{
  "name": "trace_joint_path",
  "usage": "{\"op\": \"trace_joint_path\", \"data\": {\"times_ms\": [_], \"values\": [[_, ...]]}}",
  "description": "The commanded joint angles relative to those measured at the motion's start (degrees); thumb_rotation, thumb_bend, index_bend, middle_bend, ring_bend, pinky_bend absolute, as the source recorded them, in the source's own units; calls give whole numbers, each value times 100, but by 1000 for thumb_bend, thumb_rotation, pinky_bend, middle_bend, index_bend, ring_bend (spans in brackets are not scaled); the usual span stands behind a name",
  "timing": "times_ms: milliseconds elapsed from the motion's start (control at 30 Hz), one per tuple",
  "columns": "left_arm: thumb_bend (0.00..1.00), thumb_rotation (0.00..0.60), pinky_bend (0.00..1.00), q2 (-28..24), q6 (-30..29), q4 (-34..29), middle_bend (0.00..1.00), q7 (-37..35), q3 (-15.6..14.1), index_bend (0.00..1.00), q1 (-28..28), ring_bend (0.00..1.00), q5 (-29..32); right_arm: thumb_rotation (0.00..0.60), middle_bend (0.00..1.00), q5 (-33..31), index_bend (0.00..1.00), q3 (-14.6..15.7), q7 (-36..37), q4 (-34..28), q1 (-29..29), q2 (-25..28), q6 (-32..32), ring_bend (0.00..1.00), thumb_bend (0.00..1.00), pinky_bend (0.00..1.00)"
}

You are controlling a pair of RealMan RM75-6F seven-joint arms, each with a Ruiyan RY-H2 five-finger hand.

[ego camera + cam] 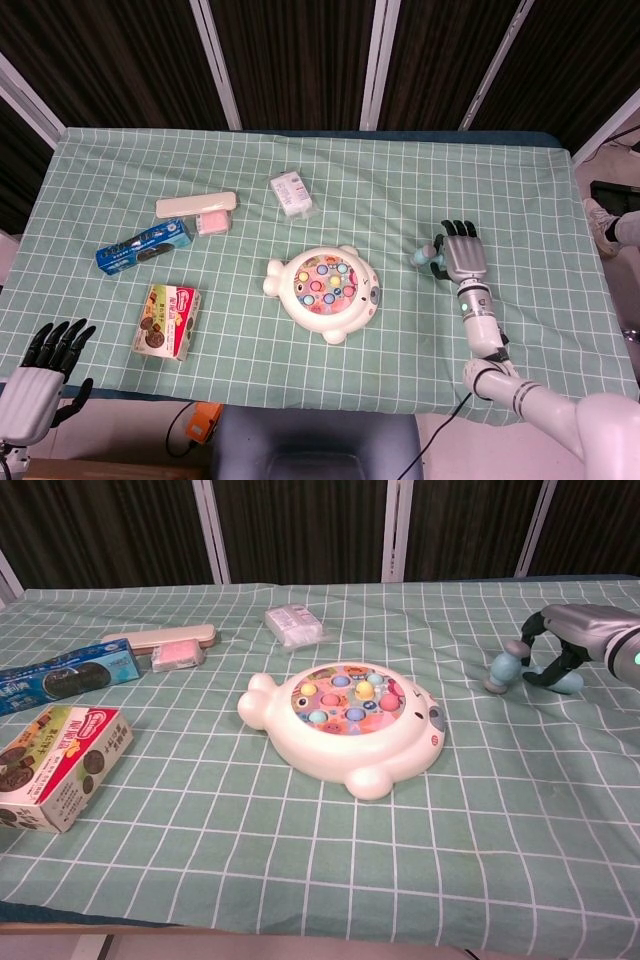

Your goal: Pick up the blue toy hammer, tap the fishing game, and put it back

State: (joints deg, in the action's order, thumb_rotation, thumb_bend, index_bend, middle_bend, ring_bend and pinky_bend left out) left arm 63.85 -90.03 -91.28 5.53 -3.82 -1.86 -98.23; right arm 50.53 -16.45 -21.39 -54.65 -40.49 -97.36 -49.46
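The blue toy hammer point(424, 258) point(505, 667) lies on the green checked cloth, right of the fishing game point(326, 282) point(350, 715), a white animal-shaped toy with coloured knobs on top. My right hand point(462, 255) point(570, 640) sits low over the hammer's handle. Its fingers arch down on the far side and its thumb on the near side, with a gap still showing around the handle. The hammer rests on the cloth. My left hand point(40, 365) hangs off the table's front left corner, fingers spread and holding nothing.
A blue biscuit pack point(145, 247) point(65, 675) and a cookie box point(168, 321) point(55, 765) lie at the left. A beige case point(197, 204), a pink block point(212, 221) and a white packet point(291, 192) point(294, 624) sit behind the game.
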Motion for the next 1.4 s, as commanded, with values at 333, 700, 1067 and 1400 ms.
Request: {"op": "trace_joint_path", "data": {"times_ms": [333,700,1067,1400], "values": [[413,600,19,-2,4,-3,52,-2,4,0,0,0,11,600,240,-50,624,-1,-59,48,-15,-35,30,137,541,191],[413,600,19,-8,-18,2,53,-27,-1,0,8,0,-5,600,307,-93,712,-6,-105,157,-13,-100,12,218,548,275],[414,600,18,-6,-20,7,53,-38,1,0,7,0,-6,600,509,-106,820,13,-260,326,-25,-228,-78,558,549,606],[413,600,19,-5,-10,5,53,-34,-1,0,4,0,-6,600,601,-121,886,-11,-341,494,-22,-362,-105,668,550,705]]}}
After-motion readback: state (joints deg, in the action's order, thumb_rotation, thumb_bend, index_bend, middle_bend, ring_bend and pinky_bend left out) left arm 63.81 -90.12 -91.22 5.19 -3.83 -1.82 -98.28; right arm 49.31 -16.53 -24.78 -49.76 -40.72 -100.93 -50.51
